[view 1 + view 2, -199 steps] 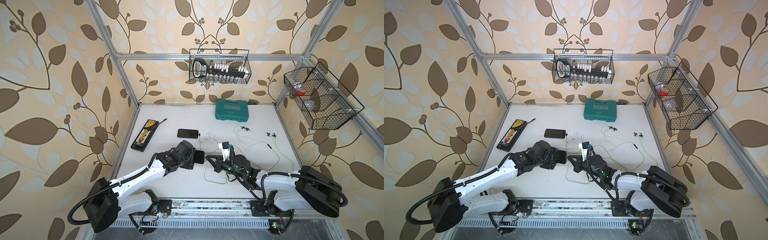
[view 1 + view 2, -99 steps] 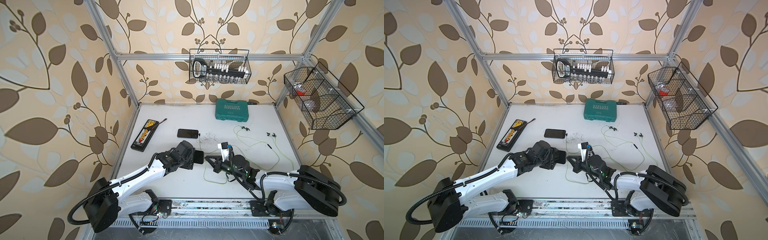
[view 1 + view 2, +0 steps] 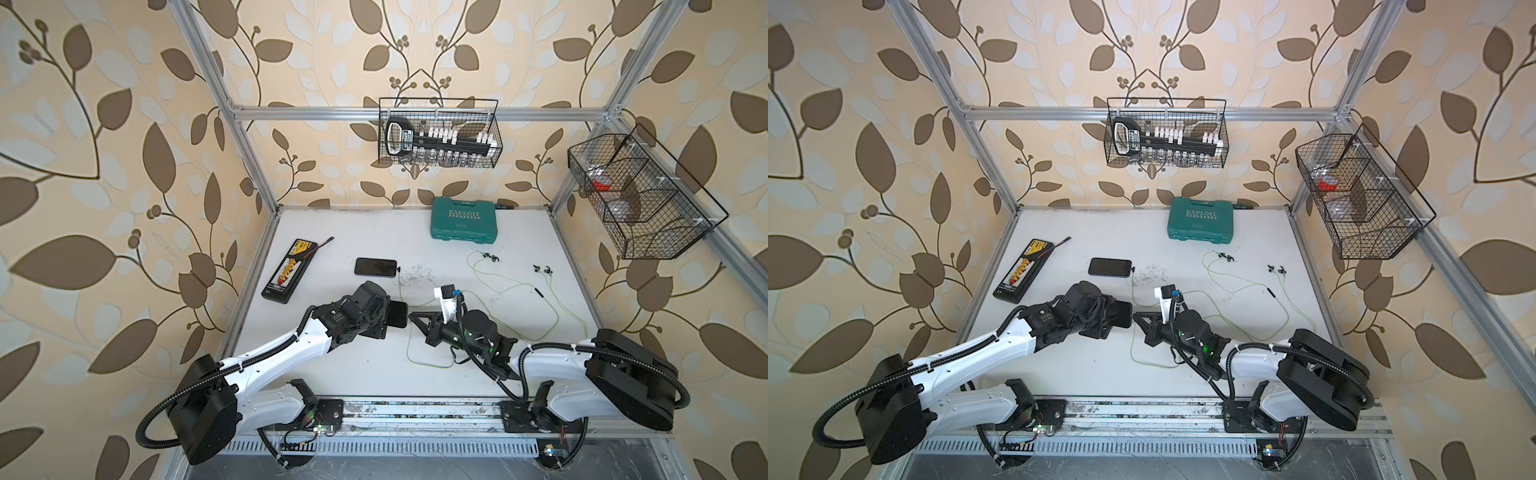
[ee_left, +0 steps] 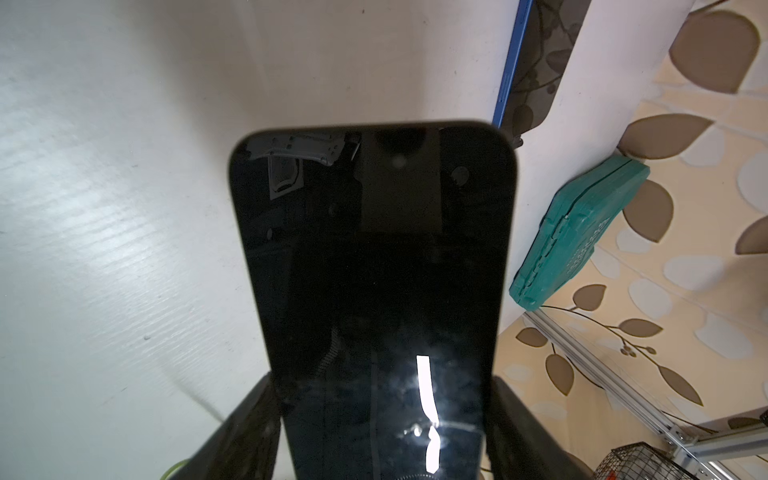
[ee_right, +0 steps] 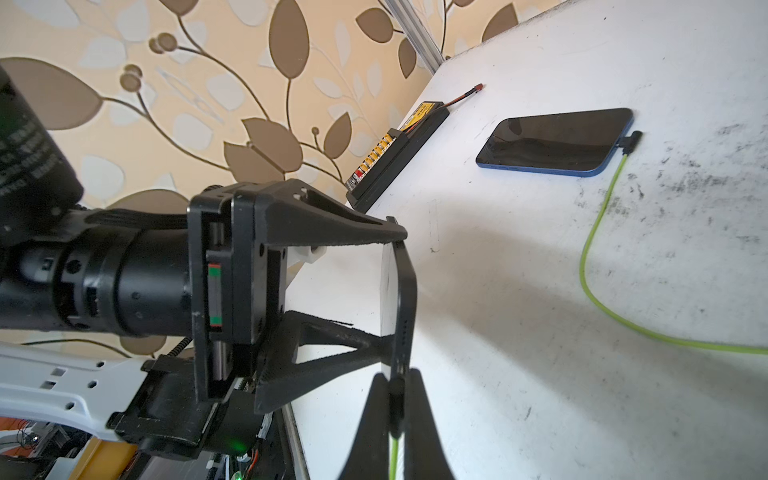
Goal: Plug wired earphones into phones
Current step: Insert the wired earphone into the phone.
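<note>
Near centre, the left tool (image 5: 392, 293) clamps a phone (image 4: 374, 270) on edge. The right tool (image 3: 415, 319), pinched on an earphone plug (image 5: 397, 390), holds it against that phone's right end. Farther back, a second phone (image 3: 375, 266) lies flat on the worktop (image 3: 365, 374), plugged in.

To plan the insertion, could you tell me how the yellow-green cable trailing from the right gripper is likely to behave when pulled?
Probably floppy: the cable trails from the right gripper in a slack loop on the table. Likely very light, being so thin. It might snag, as the loop passes close by the arm.
</note>
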Tool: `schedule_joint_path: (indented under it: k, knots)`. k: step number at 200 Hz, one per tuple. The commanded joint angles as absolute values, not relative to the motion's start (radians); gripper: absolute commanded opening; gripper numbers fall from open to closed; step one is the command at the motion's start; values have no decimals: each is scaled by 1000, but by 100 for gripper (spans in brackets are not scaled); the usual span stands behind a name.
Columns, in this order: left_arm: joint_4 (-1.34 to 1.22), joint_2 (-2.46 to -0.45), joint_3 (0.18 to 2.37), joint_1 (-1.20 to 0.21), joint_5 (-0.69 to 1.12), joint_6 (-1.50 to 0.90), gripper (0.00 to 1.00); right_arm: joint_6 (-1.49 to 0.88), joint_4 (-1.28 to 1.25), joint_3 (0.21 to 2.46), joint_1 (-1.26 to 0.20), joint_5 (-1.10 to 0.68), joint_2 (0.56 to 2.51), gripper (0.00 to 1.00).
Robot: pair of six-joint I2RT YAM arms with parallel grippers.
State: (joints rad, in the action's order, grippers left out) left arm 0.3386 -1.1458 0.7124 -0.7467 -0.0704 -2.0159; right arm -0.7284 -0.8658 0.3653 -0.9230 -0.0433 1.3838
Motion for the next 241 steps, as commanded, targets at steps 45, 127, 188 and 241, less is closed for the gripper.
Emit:
schedule_joint_path:
  k: [45,127,188,241]
  knots:
    - [202,-1143,776,-774,-4,-2037,64,-712,-867,402,-941,-35,1405,0]
    - [186,-1157,782,-801,1,-2046,64,-707,-867,403,-941,-28,1408,0]
    - [165,-1170,801,-847,-8,-2063,64,-707,-848,416,-941,-4,1429,0]
    - [338,-1094,769,-845,-192,-2088,65,-674,-808,392,-942,48,1367,18]
